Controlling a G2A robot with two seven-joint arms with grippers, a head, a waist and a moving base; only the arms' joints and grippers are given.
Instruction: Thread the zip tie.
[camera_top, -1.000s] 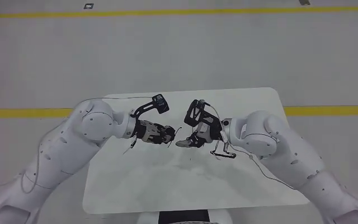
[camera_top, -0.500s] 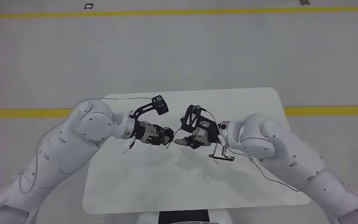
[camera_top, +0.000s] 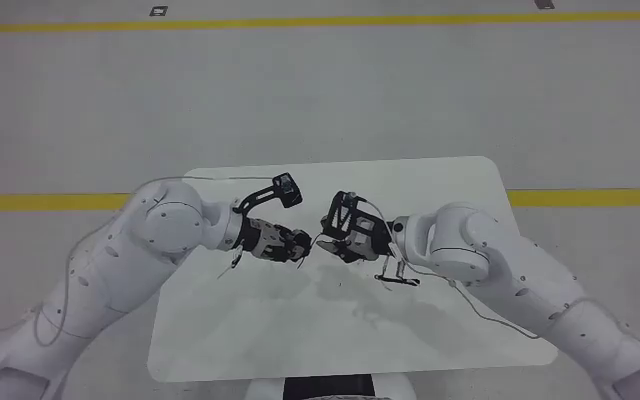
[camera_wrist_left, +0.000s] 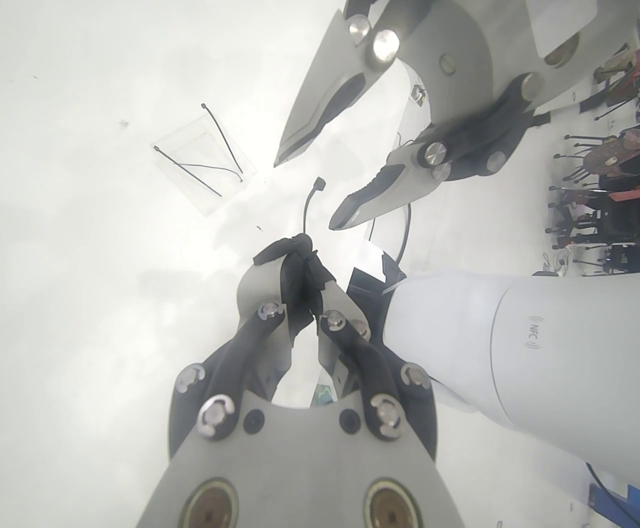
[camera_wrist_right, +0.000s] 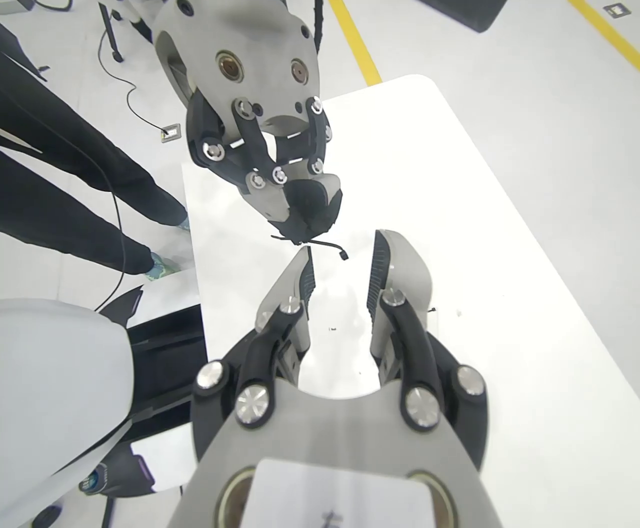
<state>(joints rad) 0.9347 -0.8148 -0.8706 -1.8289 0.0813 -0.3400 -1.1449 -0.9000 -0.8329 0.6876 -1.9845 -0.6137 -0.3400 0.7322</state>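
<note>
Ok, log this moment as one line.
left gripper: shut on zip tie | right gripper: open, close to it | spare zip ties: on table

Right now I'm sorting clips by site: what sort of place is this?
Probably a robot lab or test hall: a white table on a bare grey floor with yellow lines, loose cables, and the left pincer holding a zip tie.

The top camera looks down on the table (camera_top: 450, 185). The wrist cameras face each other closely, sharing the left gripper (camera_wrist_left: 297, 250) and right gripper (camera_wrist_left: 304, 195).
</note>
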